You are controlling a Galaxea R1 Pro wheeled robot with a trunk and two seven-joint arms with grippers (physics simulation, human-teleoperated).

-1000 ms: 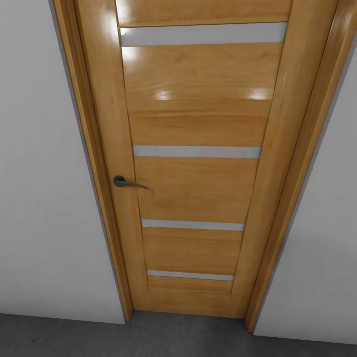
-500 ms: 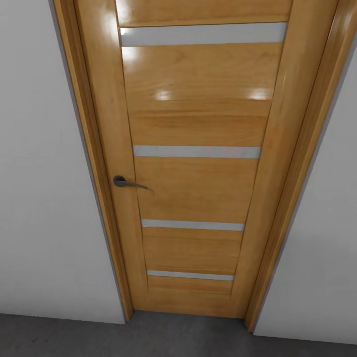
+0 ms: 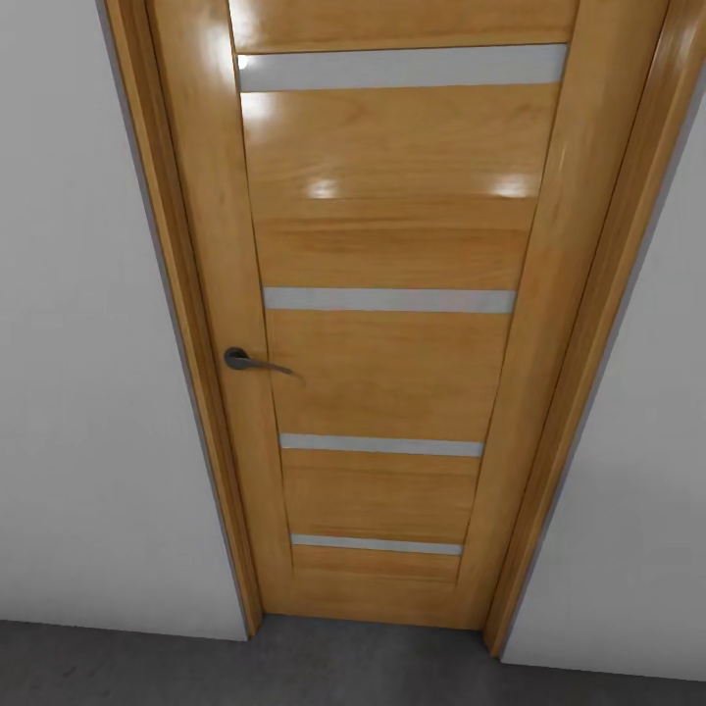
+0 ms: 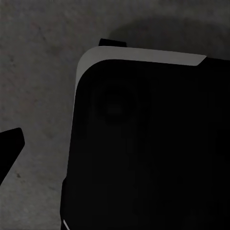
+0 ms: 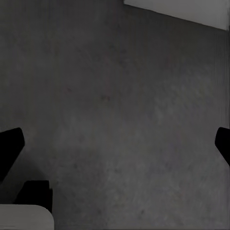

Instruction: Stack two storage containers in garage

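The two storage containers are out of view. In the head view I face a shut wood-panelled door [image 3: 392, 343] in the garage, with the dark grey concrete floor [image 3: 294, 667] at its foot. My right gripper [image 5: 115, 148] hangs open over the floor [image 5: 115, 96] with nothing between its black fingertips [image 5: 10, 146]. My left gripper [image 4: 115, 148] points down at the floor [image 4: 38, 72]; one fingertip [image 4: 9, 143] sits at the frame's edge, spread wide, and the other is lost against the robot's dark base [image 4: 153, 143].
The door has grey glass strips and a dark lever handle [image 3: 250, 361] on its left side. White walls [image 3: 88, 343] flank the wooden frame [image 3: 588, 343]. A white strip of wall [image 5: 191, 9] borders the floor in the right wrist view.
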